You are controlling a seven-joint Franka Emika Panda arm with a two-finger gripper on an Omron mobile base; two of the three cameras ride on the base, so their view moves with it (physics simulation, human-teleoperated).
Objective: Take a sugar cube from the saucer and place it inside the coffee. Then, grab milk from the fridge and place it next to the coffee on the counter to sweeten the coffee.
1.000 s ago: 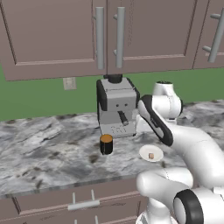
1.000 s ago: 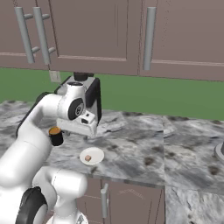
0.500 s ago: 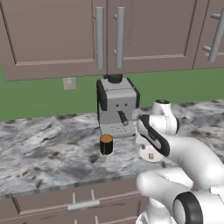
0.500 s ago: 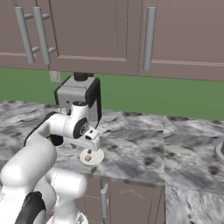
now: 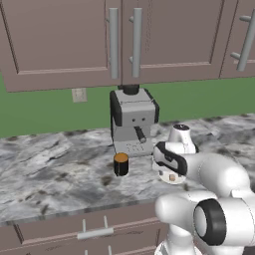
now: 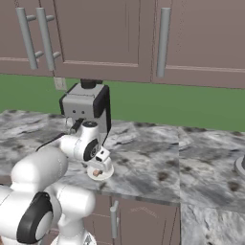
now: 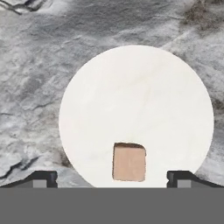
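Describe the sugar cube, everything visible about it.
The sugar cube is a tiny tan-brown block with flat faces and slightly rounded corners, matte, unmarked. It lies flat on the white saucer, off-centre near the rim, far smaller than the plate. Nothing but the saucer touches it. In the hand view it sits between the two dark fingertips of the open hand, which hangs above it without contact. From the base views it shows as a small brown speck on the saucer, right of the coffee.
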